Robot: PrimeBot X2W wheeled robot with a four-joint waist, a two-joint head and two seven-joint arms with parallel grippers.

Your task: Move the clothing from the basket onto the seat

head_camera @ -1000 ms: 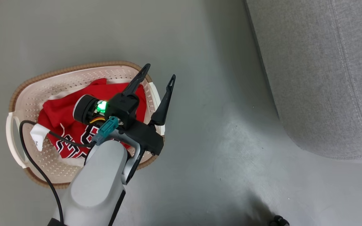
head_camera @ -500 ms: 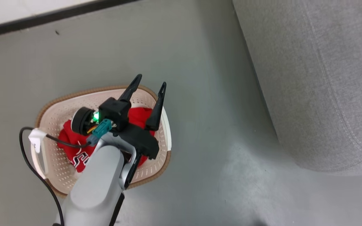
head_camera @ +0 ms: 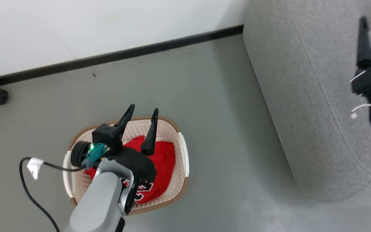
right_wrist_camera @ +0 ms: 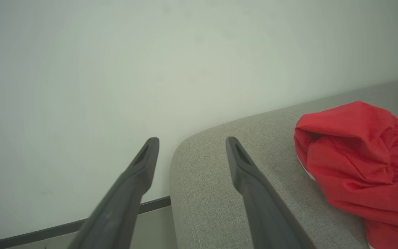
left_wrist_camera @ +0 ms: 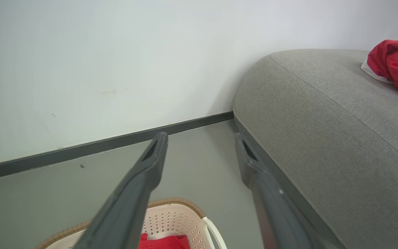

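Cream basket (head_camera: 184, 154) holds a red jersey (head_camera: 163, 158); above it my left tool (head_camera: 143, 109) hangs spread, empty. My right tool (right_wrist_camera: 192, 141), likewise spread, is over the seat (head_camera: 301, 80).

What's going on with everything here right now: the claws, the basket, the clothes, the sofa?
basket: upright, partly filled.
seat: one item lying on it.
red jersey: crumpled in the basket, not held.
red garment: bunched up on the seat, not held.
left gripper: fingers open, empty, above the basket.
right gripper: fingers open, empty, above the seat.
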